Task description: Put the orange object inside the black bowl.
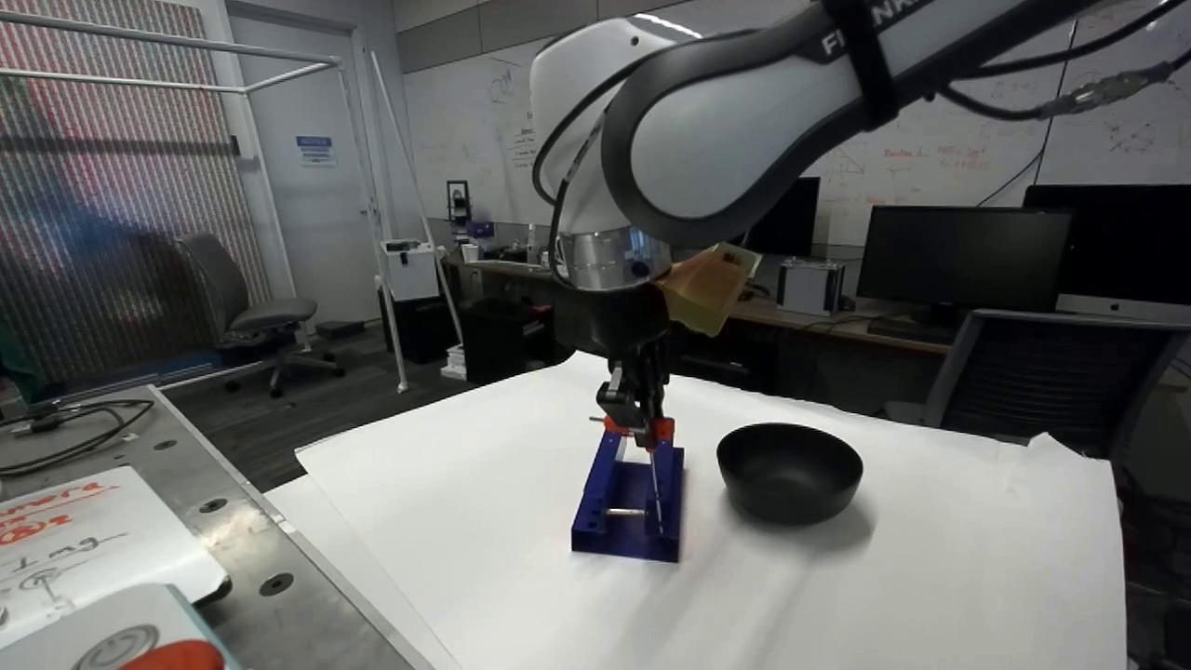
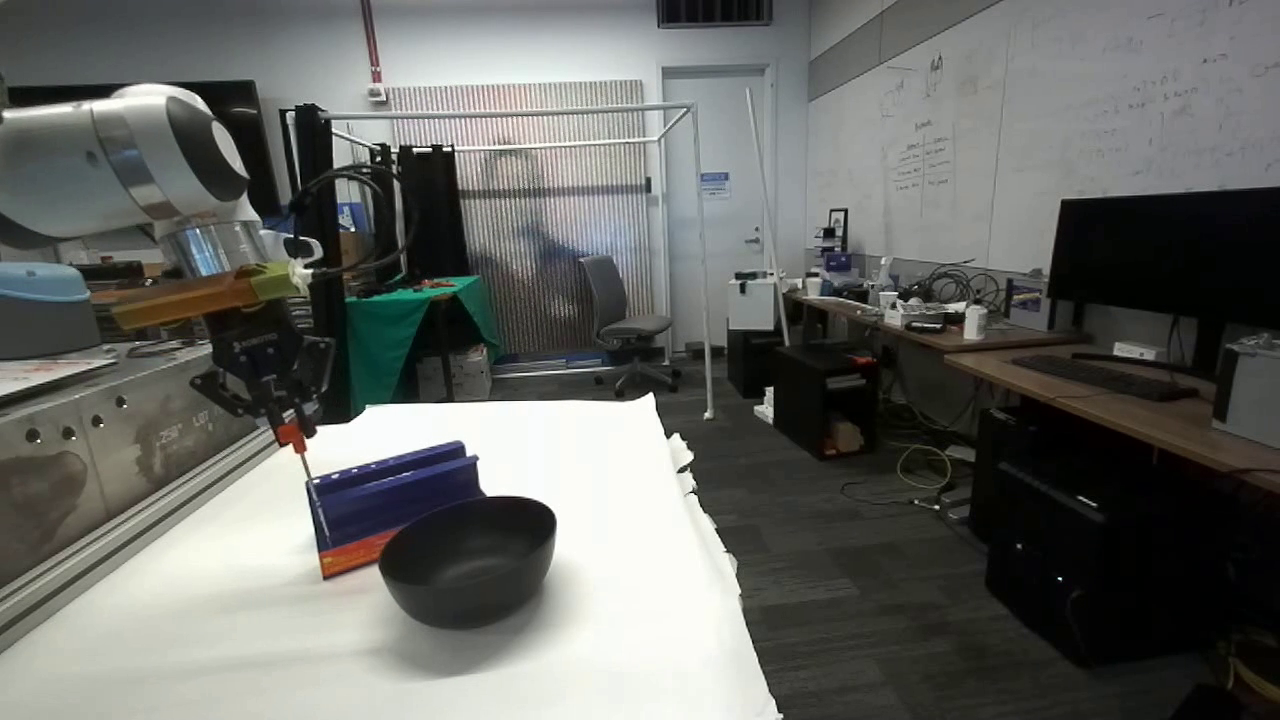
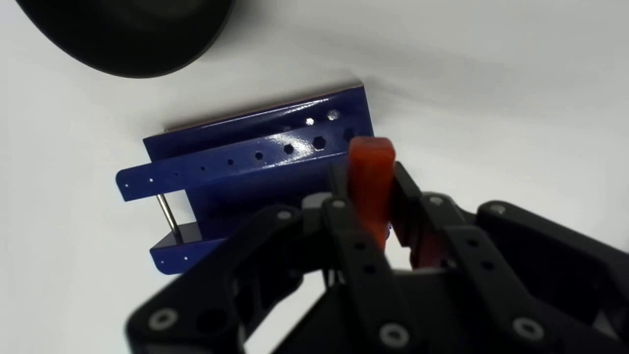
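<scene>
Over blue holder [image 2: 400, 500], orange pc [image 3: 372, 182] was pinched by gripper [image 2: 290, 420], its rod [image 2: 314, 498] judged best raised clear b4 carry to blk bowl [image 1: 791, 489].

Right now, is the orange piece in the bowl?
Out: the wrist view shows the orange piece in the gripper, apart from the black bowl.

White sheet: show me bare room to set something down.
In an exterior view the white sheet is bare left of the blue holder, toward the metal bench, and right of the black bowl, toward the sheet's edge. Crowded: the narrow strip between bowl and holder, and above the holder, where the gripper grasps the orange object.
</scene>
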